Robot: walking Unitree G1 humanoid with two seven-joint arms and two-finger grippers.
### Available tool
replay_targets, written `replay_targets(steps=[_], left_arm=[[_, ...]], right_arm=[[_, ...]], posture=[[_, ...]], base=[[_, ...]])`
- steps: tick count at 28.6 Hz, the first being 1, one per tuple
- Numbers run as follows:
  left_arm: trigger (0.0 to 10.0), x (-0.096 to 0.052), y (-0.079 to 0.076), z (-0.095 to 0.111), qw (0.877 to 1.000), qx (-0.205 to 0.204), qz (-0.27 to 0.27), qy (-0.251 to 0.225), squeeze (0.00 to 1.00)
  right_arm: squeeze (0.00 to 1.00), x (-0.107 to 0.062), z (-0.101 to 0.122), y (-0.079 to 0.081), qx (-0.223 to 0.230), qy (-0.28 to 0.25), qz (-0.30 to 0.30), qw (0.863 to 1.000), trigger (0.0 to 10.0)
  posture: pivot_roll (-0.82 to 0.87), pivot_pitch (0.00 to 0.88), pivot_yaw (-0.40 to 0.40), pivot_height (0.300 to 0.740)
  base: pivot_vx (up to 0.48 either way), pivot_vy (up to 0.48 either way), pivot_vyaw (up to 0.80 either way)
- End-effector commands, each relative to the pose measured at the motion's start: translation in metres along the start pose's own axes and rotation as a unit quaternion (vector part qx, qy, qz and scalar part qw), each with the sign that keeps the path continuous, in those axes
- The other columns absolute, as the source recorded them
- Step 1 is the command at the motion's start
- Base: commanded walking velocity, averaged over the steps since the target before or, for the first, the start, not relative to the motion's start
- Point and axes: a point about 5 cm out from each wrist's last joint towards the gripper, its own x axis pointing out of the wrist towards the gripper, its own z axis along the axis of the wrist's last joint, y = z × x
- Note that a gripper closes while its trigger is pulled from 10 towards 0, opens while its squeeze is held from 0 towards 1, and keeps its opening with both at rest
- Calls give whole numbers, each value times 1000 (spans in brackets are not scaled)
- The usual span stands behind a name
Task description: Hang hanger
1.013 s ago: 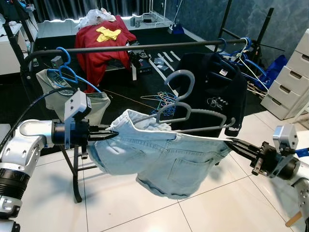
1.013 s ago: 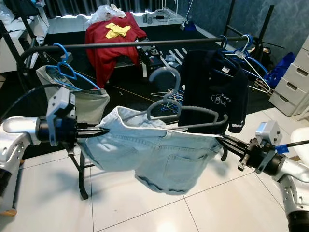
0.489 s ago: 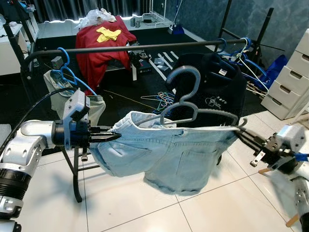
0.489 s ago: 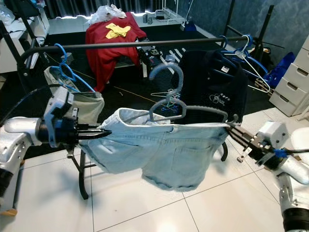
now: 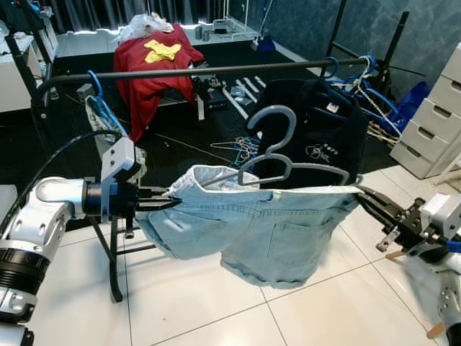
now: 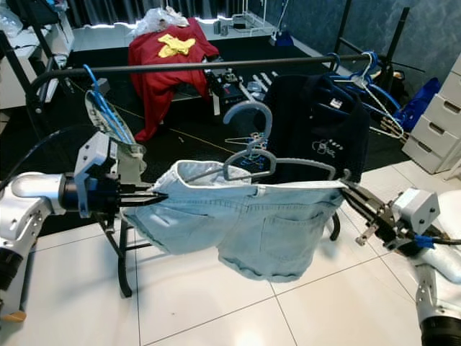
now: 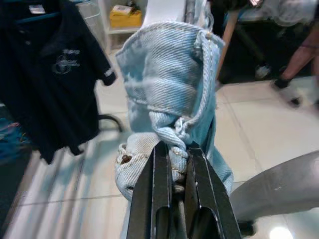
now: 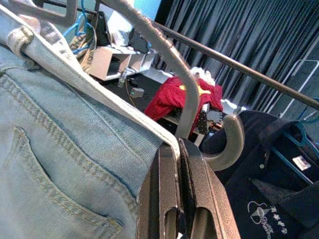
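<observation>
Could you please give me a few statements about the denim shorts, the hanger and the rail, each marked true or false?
1. The left pincer grips one end of the denim shorts. True.
2. The grey hanger already hangs on the clothes rail. False: its hook is below the rail, in front of it.
3. The right pincer is open, clear of the shorts. False: it is shut on their other end.
4. A dark polo shirt hangs on the rail. True.
5. The red garment hangs on the rail. False: it lies draped behind it.

Red garment (image 5: pixel 148 68) on a stand, white drawers (image 5: pixel 432 119), loose hangers (image 5: pixel 238 148) on dark floor
</observation>
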Motion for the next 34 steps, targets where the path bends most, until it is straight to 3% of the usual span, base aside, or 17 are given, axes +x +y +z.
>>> replay_targets(steps=[1, 4, 11, 13, 14, 16, 18, 20, 25, 31, 32, 33, 34], left_arm=[[0, -41, 8, -11, 996, -34, 70, 33, 0], [0, -45, 7, -11, 997, -23, 51, 60, 0], [0, -48, 1, -3, 997, -31, 5, 66, 0], [0, -57, -7, -3, 979, -2, -50, 197, 0], [0, -57, -7, -3, 979, -2, -50, 197, 0], [0, -62, -10, -2, 959, 20, -68, 275, 0], [0, -62, -10, -2, 959, 20, -68, 275, 0], [0, -65, -9, 4, 947, 31, -69, 313, 0], [0, -71, -4, 10, 934, 45, -62, 349, 0], [0, -71, -3, 13, 939, 46, -62, 334, 0], [0, -58, 0, 22, 966, 59, -42, 247, 0], [0, -45, 6, 34, 989, 70, -5, 127, 0], [0, -45, 6, 34, 989, 70, -5, 127, 0]], right_arm=[[0, -52, 9, -46, 0, -1, -213, 977, 0], [0, -53, 8, -45, 6, -3, -213, 977, 0], [0, -47, 5, -38, 19, 0, -175, 984, 0], [0, -42, 2, -30, 28, 2, -142, 989, 0], [0, -42, 2, -30, 28, 2, -142, 989, 0], [0, -38, 1, -26, 31, 2, -129, 991, 0], [0, -38, 1, -26, 31, 2, -129, 991, 0], [0, -36, 1, -25, 32, 1, -120, 992, 0], [0, -38, 0, -25, 31, 7, -113, 993, 0], [0, -39, -1, -25, 30, 17, -113, 993, 0], [0, -40, -3, -24, 33, 18, -125, 991, 0], [0, -40, -6, -22, 44, 14, -149, 988, 0], [0, -40, -6, -22, 44, 14, -149, 988, 0]], posture=[[-180, 99, -15, 740], [-178, 102, -13, 740], [-177, 104, -12, 740], [-173, 107, -13, 740], [-173, 107, -13, 740], [-174, 106, -14, 740], [-174, 106, -14, 740], [-177, 106, -14, 740], [-175, 107, -12, 740], [-175, 106, -9, 740], [-176, 106, -11, 740], [-176, 101, -13, 740], [-176, 101, -13, 740]], base=[[0, 0, 0], [0, 0, 0], [0, 0, 0], [0, 0, 0], [0, 0, 0], [0, 0, 0], [0, 0, 0], [0, 0, 0], [0, 0, 0], [0, 0, 0], [0, 0, 0], [0, 0, 0], [0, 0, 0]])
